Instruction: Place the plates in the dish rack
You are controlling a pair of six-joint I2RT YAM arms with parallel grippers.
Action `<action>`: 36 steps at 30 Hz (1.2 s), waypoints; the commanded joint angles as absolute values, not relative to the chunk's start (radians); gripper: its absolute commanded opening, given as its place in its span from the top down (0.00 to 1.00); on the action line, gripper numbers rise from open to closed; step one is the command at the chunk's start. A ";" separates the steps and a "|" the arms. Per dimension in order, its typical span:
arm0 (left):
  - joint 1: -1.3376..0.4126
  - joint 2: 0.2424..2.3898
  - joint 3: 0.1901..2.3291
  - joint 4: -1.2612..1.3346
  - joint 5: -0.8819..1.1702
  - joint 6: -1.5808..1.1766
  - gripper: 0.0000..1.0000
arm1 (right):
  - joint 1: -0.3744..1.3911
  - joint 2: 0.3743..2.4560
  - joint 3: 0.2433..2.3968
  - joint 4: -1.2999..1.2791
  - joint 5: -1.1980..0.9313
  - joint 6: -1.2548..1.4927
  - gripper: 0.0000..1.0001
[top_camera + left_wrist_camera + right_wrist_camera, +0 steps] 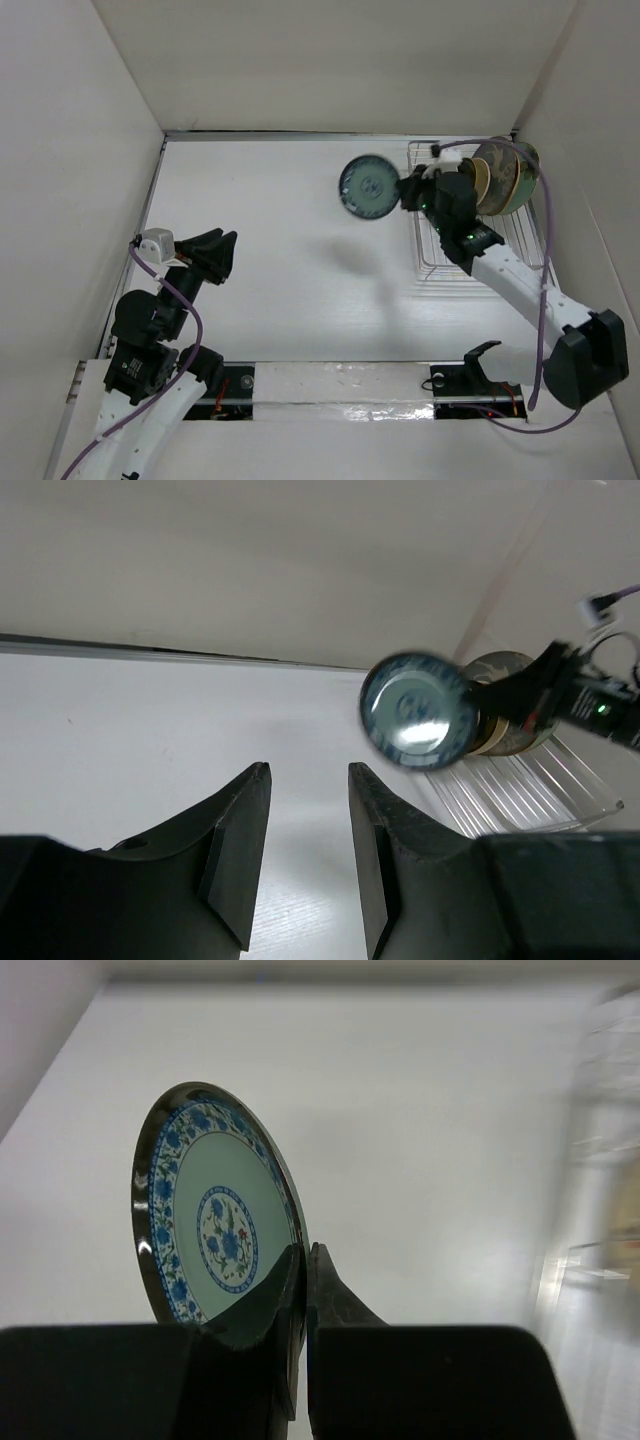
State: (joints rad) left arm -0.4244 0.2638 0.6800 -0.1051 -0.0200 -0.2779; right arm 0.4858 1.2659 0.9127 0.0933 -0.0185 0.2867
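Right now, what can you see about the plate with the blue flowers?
The blue-flowered plate is small, round and glossy, seemingly ceramic. Its pale green middle holds a blue flower medallion, ringed by a white band of blue flowers and a dark rim. The right gripper pinches its edge, holding it in the air over the white table, just left of the dish rack. Nothing else touches it.

The top camera looked down on the white table (280, 300), arm bases (150, 370) at the bottom edge. The left wrist camera sat low, facing across the table past the left gripper (307, 772). The right wrist camera peered close along the right gripper (307, 1252). All three views shared the blue-patterned plate (367, 187)
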 commanded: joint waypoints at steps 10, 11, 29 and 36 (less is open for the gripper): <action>-0.422 0.249 0.678 -0.064 -0.006 -0.279 0.66 | 0.353 1.356 1.052 0.455 0.978 -0.138 1.00; -0.422 0.249 0.678 -0.063 -0.006 -0.279 0.66 | 0.342 1.376 1.052 0.487 0.988 -0.152 1.00; -0.422 0.265 0.678 -0.060 0.028 -0.279 0.66 | 0.351 1.627 1.054 0.554 1.025 -0.226 1.00; -0.422 0.268 0.678 -0.058 0.023 -0.281 0.66 | 0.400 1.730 1.048 0.523 1.060 -0.158 1.00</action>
